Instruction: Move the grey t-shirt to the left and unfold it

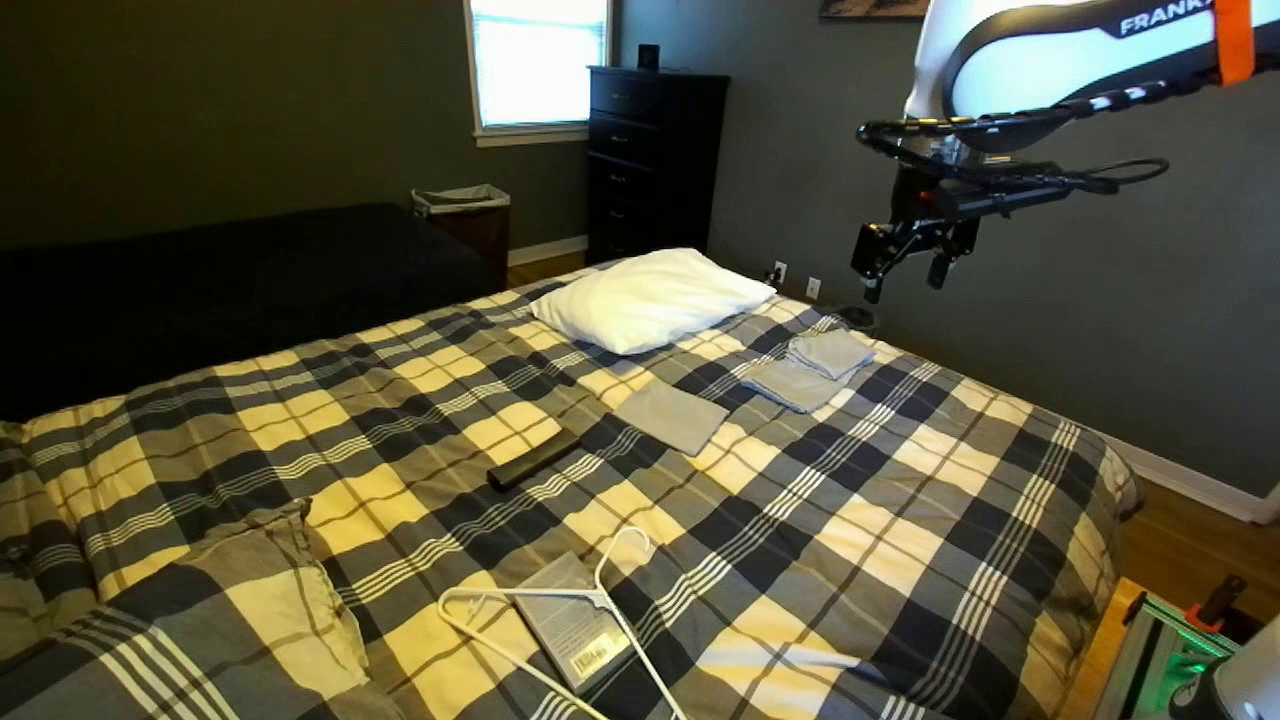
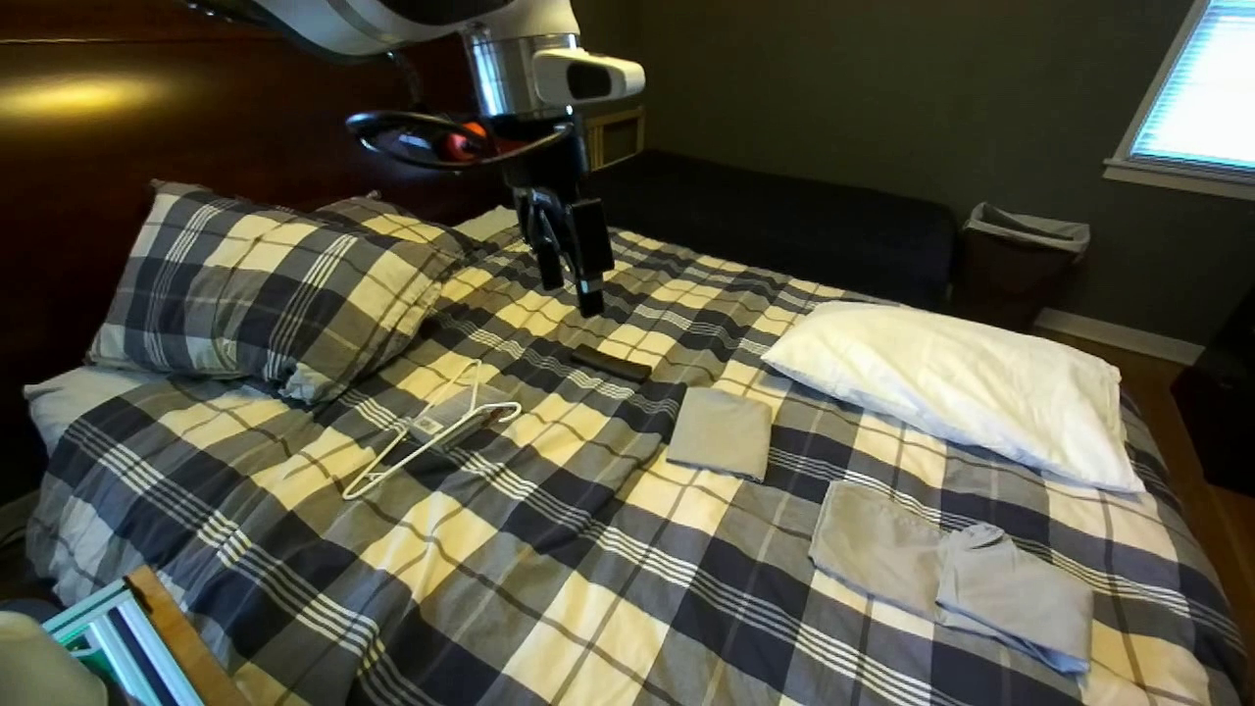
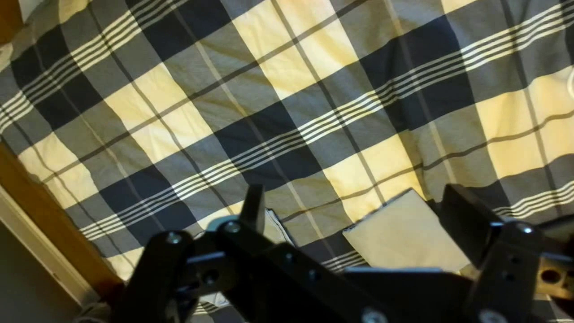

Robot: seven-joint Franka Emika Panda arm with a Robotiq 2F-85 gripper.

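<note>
Yellow, navy and grey plaid bedspread (image 1: 912, 455) carried the items. White robot arm (image 1: 1060, 65) reached over it; next in size, white pillow (image 2: 941, 382). Grey t-shirt was taken to be one of two textiles near that pillow: doubled-over grey cloth (image 2: 873, 544), showing a raised fold, or, smaller, flat grey rectangle (image 2: 721, 433), near but apart from it; which, could not be told. Hand (image 1: 905, 282) hung above the bedspread, fingers (image 3: 254, 208) well apart in the wrist view, holding nothing. Handling, judged for both: light, limp, not fragile, little slip; likely to sag and crease. Suggested hold: raised fold of the doubled-over grey cloth, or a free corner of the flat grey rectangle, pinching few layers so it could open. Writing: arm lettering (image 1: 1165, 20) read "FRANK", remainder illegible; box (image 1: 570, 605) carried a barcode label (image 1: 598, 655), print too small to read.
</note>
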